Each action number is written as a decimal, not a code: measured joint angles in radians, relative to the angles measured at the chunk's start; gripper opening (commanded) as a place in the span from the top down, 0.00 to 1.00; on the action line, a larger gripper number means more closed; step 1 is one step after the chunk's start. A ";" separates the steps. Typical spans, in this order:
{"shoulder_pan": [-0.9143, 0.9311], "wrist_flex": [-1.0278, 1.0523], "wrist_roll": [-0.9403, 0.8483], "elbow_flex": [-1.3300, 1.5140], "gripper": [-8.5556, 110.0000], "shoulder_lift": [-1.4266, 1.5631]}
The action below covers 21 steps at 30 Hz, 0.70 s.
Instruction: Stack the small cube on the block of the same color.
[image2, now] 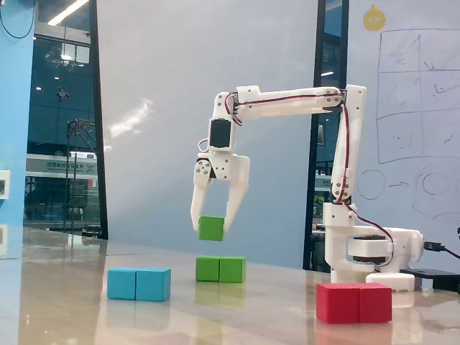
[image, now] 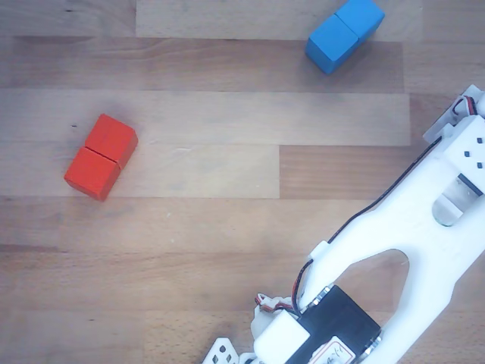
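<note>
In the fixed view my gripper (image2: 213, 227) is shut on the small green cube (image2: 210, 228) and holds it in the air. The cube hangs just above the left half of the green double block (image2: 221, 269), which lies on the table, and there is a clear gap between them. In the other view my white arm (image: 424, 243) shows at the bottom right. The cube, the green block and the fingertips are hidden or out of frame there.
A blue double block (image2: 139, 284) (image: 345, 34) lies left of the green block in the fixed view. A red double block (image2: 354, 302) (image: 101, 156) lies front right, before my base (image2: 366, 255). The wooden table (image: 227, 227) is bare between them.
</note>
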 measured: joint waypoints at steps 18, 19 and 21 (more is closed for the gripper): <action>0.005 0.023 0.000 -0.002 0.87 -0.115; 0.005 0.023 0.000 -0.002 0.87 -0.124; 0.005 0.023 0.000 -0.002 0.87 -0.138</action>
